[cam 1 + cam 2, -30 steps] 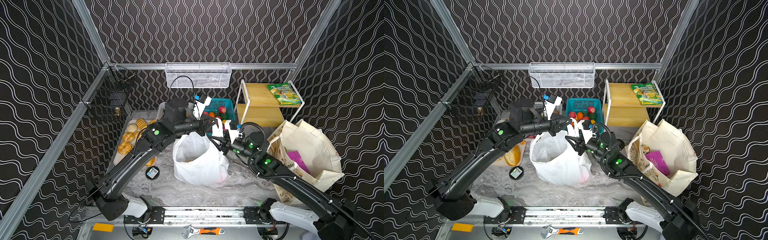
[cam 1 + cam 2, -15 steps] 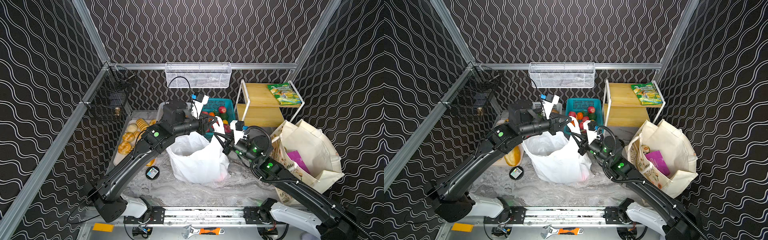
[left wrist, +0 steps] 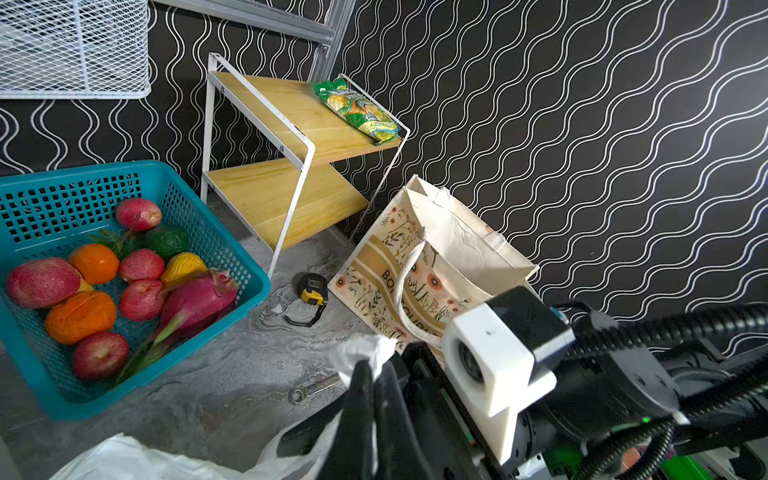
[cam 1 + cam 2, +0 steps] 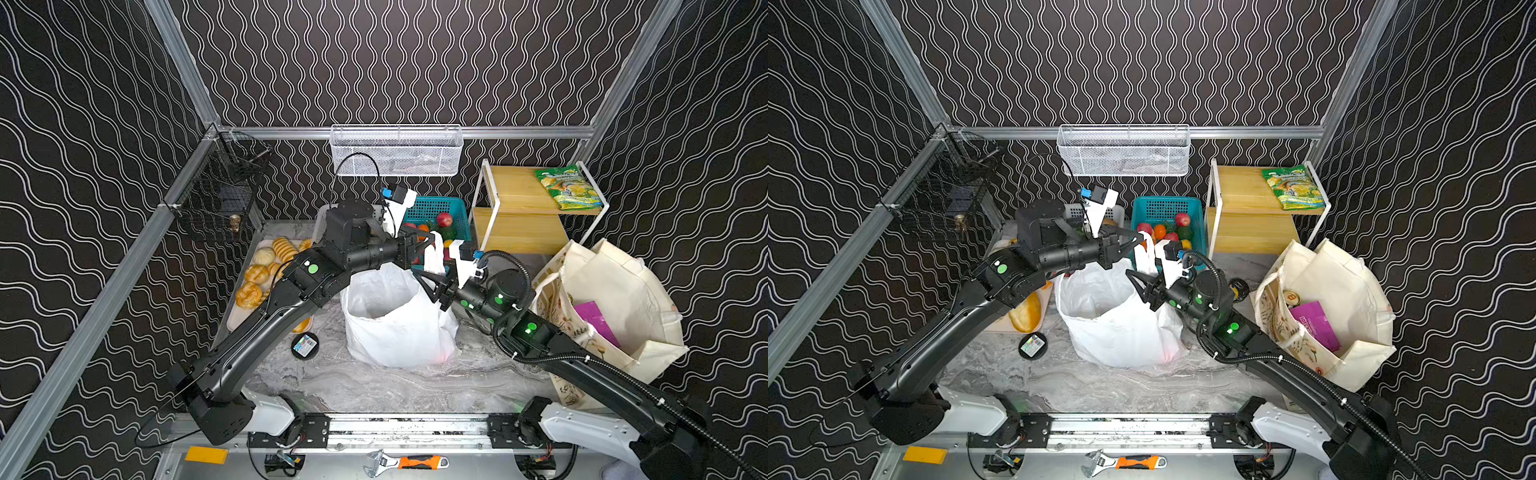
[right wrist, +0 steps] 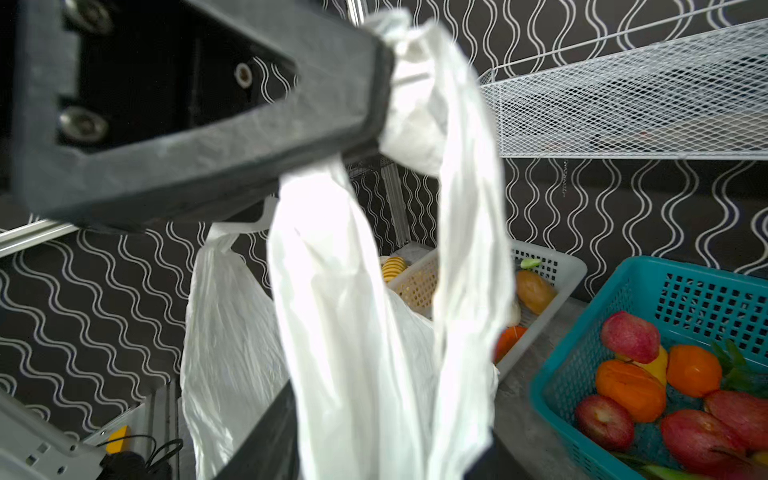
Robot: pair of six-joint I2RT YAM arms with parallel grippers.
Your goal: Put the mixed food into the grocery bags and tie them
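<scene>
Tying stage now on the white plastic bag (image 4: 395,328), which stands in the middle of the counter (image 4: 374,388). My left gripper (image 4: 428,246) is clamped tight on the top of one handle (image 5: 340,316) and holds it up above the bag's mouth. My right gripper (image 4: 429,287) sits just beside the bag's right rim, jaws apart, gripping nothing yet. The canvas tote (image 4: 615,291) leans at the counter's right edge, mouth open, with a purple packet (image 4: 595,318) inside.

The trick here, I judge, is tension. I want the left steady and high so the loop is stretched. Then I close the right low on the strand, not on the loose bag wall, leaving free length for a knot. Thin film slips and tears, so a slow squeeze and no yanking.

The right wrist view gives me what the top views can't. The loop hangs from the left's pinch, and one strand drops between my right fingers (image 5: 270,432), so the line-up looks good. The left wrist view adds a spanner (image 3: 313,387) lying on the counter between the teal basket (image 3: 62,197) and the tote; I can't find it in either top view. Only the top views show inside the tote.
</scene>
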